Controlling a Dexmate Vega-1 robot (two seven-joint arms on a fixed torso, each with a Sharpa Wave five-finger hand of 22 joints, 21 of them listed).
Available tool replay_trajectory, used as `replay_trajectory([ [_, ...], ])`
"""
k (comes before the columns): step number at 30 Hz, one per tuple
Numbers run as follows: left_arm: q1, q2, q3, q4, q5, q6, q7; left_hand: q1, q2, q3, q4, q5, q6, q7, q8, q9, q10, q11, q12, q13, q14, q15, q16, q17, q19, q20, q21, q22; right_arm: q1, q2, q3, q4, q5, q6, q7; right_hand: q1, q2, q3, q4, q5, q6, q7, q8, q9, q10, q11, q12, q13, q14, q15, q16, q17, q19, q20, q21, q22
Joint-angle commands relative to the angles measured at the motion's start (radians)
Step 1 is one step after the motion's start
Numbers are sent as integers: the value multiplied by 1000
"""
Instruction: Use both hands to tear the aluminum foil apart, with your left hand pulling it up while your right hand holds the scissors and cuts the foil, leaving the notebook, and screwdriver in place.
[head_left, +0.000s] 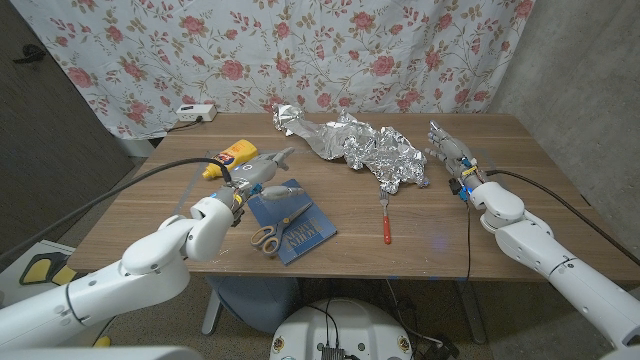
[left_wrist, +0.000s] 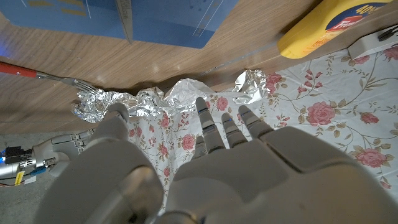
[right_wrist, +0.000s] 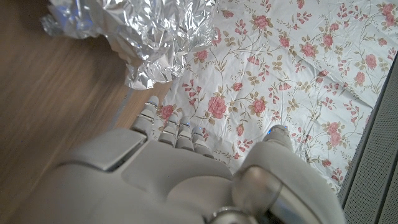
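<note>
Lying crumpled along the table's (head_left: 440, 225) far middle, the aluminum foil (head_left: 365, 148) is reaching toward the right hand (head_left: 450, 155), which is hovering just beside its end, fingers apart, holding nothing. Bare wood is showing at the near right edge. The left hand (head_left: 262, 170) is hanging open-fingered and empty by the notebook (head_left: 293, 222), with the scissors (head_left: 276, 228) on it and the fork (head_left: 384, 222) lying apart.

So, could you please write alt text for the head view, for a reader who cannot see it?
Crumpled foil lies across the far middle of a wooden table, with the robot's open right hand beside its right end. The open left hand hovers by a blue notebook carrying scissors; a red-handled fork and a yellow bottle also lie there.
</note>
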Motion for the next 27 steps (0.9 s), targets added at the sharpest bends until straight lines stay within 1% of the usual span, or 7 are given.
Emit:
replay_trajectory([
  [1, 29, 32, -12, -33, 48, 34, -40, 23, 6, 9, -2, 5, -1, -6, -2, 1, 4, -12, -2, 6, -4, -7, 1, 2, 2, -3, -4, 2, -7, -14, 4, -13, 11, -16, 4, 10, 9, 8, -3, -1, -8, -5, 0, 2, -9, -4, 3, 3, -11, -1, 2, 2, -1, 0, 6, 2],
  [18, 21, 23, 15, -40, 133, 45, -99, 62, 28, 25, -6, 8, 5, -13, -2, 1, 22, -23, -1, 10, 8, -19, 6, 1, 4, -2, -1, 2, -16, -10, 12, -9, 19, -9, -2, 23, 7, 13, -12, -3, -12, -4, 0, 2, -13, -3, 2, 2, -17, 0, 0, 0, -6, -1, 4, 2],
  [20, 5, 21, 43, -38, 188, 53, -118, 65, 30, 26, -7, 8, 5, -13, -2, 1, 24, -23, -1, 10, 8, -19, 6, 1, 3, -1, -2, 2, -16, -13, 13, -6, 15, -2, 0, 23, 7, 13, -13, -3, -12, -4, 0, 2, -14, -3, 1, 2, -17, 0, 0, 0, -6, 0, 4, 2],
  [21, 5, 18, 44, -37, 195, 56, -122, 68, 31, 27, -7, 8, 5, -13, -2, 1, 24, -25, -1, 10, 9, -19, 6, 1, 3, 0, -2, 2, -16, -13, 13, -5, 14, -2, 0, 24, 7, 14, -13, -3, -12, -4, 0, 2, -14, -2, 1, 2, -17, 0, 0, 0, -7, 0, 4, 2],
  [22, -17, 10, 80, -33, 263, 65, -149, 70, 32, 28, -7, 9, 6, -13, -2, 1, 29, -23, 0, 10, 10, -20, 7, 1, 3, 0, -2, 2, -17, -12, 15, -8, 20, -13, -6, 24, 7, 14, -13, -3, -13, -4, 0, 2, -14, -2, 2, 2, -17, 0, 0, 0, -6, 0, 4, 2],
  [23, -16, 3, 77, -29, 259, 58, -148, 73, 31, 27, -7, 8, 8, -14, -1, 1, 36, -33, 2, 11, 12, -20, 8, 1, 3, 0, -2, 2, -15, -12, 15, -3, 18, -6, -2, 24, 7, 14, -13, -3, -12, -5, 0, 2, -14, -3, 2, 2, -17, 0, 0, 0, -7, -1, 4, 2],
  [27, -22, -13, 76, -17, 274, 44, -164, 74, 28, 26, -6, 7, 9, -14, -2, 1, 39, -32, 2, 12, 18, -22, 10, 1, 5, 2, -1, 2, -14, -11, 15, -1, 17, -5, -3, 25, 6, 14, -14, -4, -13, -4, 0, 2, -14, -1, 2, 2, -17, 0, 0, 0, -8, 0, 4, 2],
])
